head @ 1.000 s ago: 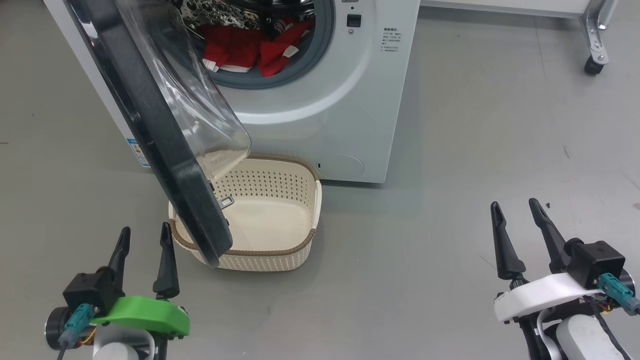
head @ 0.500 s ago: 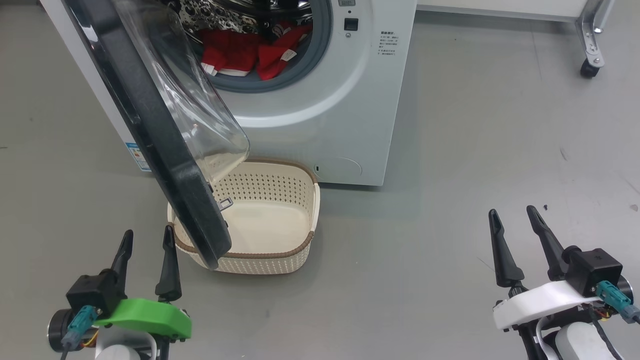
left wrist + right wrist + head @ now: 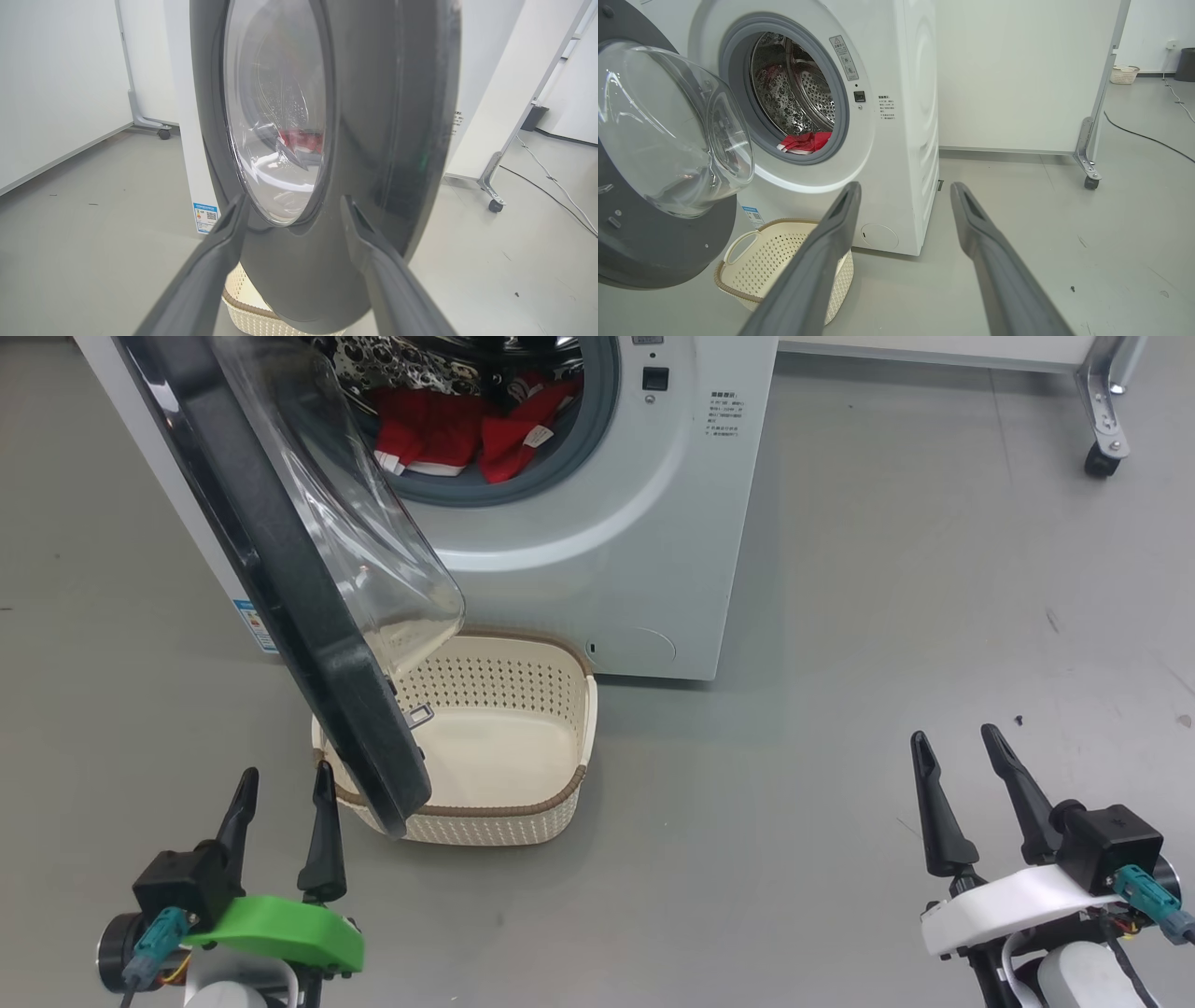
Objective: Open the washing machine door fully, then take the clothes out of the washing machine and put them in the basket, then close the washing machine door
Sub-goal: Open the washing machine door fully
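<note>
The washing machine door point(image 3: 299, 607) stands swung out. Its top is cut off by the head view's edge, and its black rim hides the near left corner of the basket point(image 3: 523, 807), which sits on the floor just before the washing machine point(image 3: 607, 551). The clothes point(image 3: 448, 429) lie red in the drum mouth, partly behind the glass bowl; no lettering can be made out. The left end effector point(image 3: 287, 770) is released and empty near the door's lower edge. The right end effector point(image 3: 954, 735) is released and empty, well apart.
</note>
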Robot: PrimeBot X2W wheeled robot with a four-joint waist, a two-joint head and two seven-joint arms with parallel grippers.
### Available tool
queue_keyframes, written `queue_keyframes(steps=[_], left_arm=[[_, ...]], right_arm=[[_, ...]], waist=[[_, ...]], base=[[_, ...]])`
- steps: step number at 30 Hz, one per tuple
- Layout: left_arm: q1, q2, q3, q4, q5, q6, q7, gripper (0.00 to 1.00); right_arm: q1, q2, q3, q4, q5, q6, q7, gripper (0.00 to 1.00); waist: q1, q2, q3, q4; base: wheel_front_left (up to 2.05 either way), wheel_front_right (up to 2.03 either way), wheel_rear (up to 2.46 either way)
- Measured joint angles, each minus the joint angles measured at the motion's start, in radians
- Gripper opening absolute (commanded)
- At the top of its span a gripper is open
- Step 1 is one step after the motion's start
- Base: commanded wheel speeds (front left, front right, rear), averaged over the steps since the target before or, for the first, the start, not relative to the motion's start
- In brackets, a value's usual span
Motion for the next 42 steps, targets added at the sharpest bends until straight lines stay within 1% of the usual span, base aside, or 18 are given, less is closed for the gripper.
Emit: queue_keyframes(steps=[2, 4, 9, 11, 15, 17, 30, 31, 32, 35, 40, 42], left_arm=[[0.0, 0.0, -0.002, 0.0, 0.0, 0.0, 0.0, 1.0], [0.0, 0.0, -0.002, 0.0, 0.0, 0.0, 0.0, 1.0], [0.0, 0.0, -0.002, 0.0, 0.0, 0.0, 0.0, 1.0], [0.0, 0.0, -0.002, 0.0, 0.0, 0.0, 0.0, 1.0], [0.0, 0.0, -0.002, 0.0, 0.0, 0.0, 0.0, 1.0], [0.0, 0.0, -0.003, 0.0, 0.0, 0.0, 0.0, 1.0], [0.0, 0.0, -0.003, 0.0, -0.002, 0.001, 0.0, 1.0], [0.0, 0.0, -0.004, 0.001, -0.002, 0.001, 0.0, 0.44], [0.0, 0.0, -0.006, 0.003, -0.003, 0.001, 0.0, 0.0], [0.0, -0.001, -0.019, 0.017, 0.0, 0.001, 0.0, 0.0], [0.0, -0.001, -0.024, 0.019, 0.0, 0.001, 0.0, 0.0], [0.0, -0.001, -0.023, 0.019, 0.0, 0.001, 0.0, 0.0]], right_arm=[[0.0, 0.002, -0.003, 0.0, -0.001, 0.0, 0.0, 1.0], [0.0, 0.005, -0.007, 0.001, -0.002, 0.008, 0.0, 1.0], [0.0, 0.014, -0.018, 0.003, -0.009, 0.009, 0.0, 1.0], [0.0, 0.016, -0.022, 0.003, -0.009, 0.017, 0.0, 1.0], [0.0, 0.022, -0.029, 0.007, -0.011, 0.018, 0.0, 1.0], [0.0, 0.023, -0.033, 0.009, -0.018, 0.026, 0.0, 1.0], [0.0, 0.035, -0.052, 0.023, -0.035, 0.044, 0.0, 1.0], [0.0, 0.037, -0.052, 0.024, -0.036, 0.044, 0.0, 1.0], [0.0, 0.038, -0.053, 0.025, -0.037, 0.045, 0.0, 1.0], [0.0, 0.043, -0.056, 0.029, -0.044, 0.053, 0.0, 1.0], [0.0, 0.044, -0.06, 0.035, -0.053, 0.053, 0.0, 1.0], [0.0, 0.046, -0.06, 0.036, -0.054, 0.061, 0.0, 1.0]], waist=[[0.0, 0.0, 0.001, 0.0], [0.0, 0.0, 0.002, -0.001], [0.0, 0.0, 0.005, -0.002], [0.0, 0.0, 0.006, -0.002], [0.0, 0.0, 0.009, -0.002], [0.0, 0.0, 0.01, -0.002], [0.0, 0.0, 0.009, 0.001], [0.0, 0.0, 0.008, 0.001], [0.0, 0.0, 0.008, 0.001], [0.0, 0.0, 0.007, 0.0], [0.0, 0.0, 0.008, -0.002], [0.0, 0.0, 0.008, -0.002]], base=[[0.0, 0.0, 0.0], [0.0, 0.0, 0.0], [0.0, 0.0, 0.0], [0.0, 0.0, 0.0], [0.0, 0.0, 0.0], [0.0, 0.0, 0.0], [0.0, 0.0, 0.0], [0.0, 0.0, 0.0], [0.0, 0.0, 0.0], [0.0, 0.0, 0.0], [0.0, 0.0, 0.0], [0.0, 0.0, 0.0]])
